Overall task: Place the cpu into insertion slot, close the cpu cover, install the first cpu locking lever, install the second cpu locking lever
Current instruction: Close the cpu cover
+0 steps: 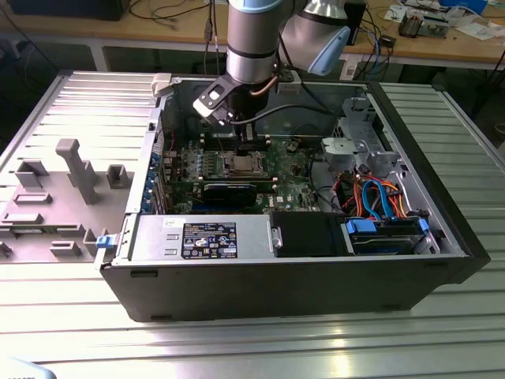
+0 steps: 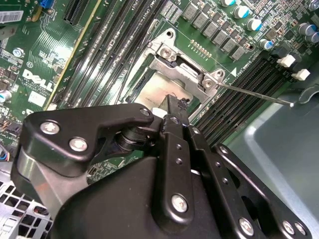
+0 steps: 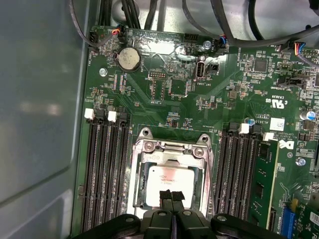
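Note:
The cpu (image 3: 172,180), a silver-grey square chip, lies in the insertion slot (image 1: 239,163) on the green motherboard. The cpu cover (image 3: 172,148), a silver frame with a square window, lies down around the chip; the chip (image 2: 162,92) and cover (image 2: 185,67) also appear in the second wrist view. A thin locking lever (image 2: 254,93) sticks out free from the socket's corner over the memory slots. My gripper (image 3: 172,196) hovers right over the chip's near edge, its two fingers pressed together with nothing between them. In the exterior view the gripper (image 1: 245,140) hangs just above the socket.
Long black memory slots (image 3: 107,169) flank the socket on both sides. The open case (image 1: 442,237) has tall grey walls, a power supply (image 1: 209,237) at the front, cables and a drive bay (image 1: 379,197) on the exterior view's right. A grey fixture tray (image 1: 63,189) sits at its left.

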### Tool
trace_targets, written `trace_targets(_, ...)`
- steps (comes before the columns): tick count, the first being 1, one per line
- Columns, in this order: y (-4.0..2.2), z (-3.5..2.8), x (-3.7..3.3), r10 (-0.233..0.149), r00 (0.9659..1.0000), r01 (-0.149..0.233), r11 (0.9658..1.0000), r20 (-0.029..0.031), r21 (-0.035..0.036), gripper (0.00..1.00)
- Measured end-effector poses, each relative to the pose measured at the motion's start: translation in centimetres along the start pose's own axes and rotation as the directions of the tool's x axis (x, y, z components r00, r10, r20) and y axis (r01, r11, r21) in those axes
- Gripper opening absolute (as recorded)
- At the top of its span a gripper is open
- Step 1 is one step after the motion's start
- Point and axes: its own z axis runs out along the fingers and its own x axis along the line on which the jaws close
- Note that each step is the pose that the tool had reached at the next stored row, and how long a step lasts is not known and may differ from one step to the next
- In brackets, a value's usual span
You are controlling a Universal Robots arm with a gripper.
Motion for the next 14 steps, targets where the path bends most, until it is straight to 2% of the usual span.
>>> trace_targets(14, -0.08, 0.58, 0.01, 0.000, 1.0000, 0.000, 1.0000, 0.0000, 0.0000, 0.11)
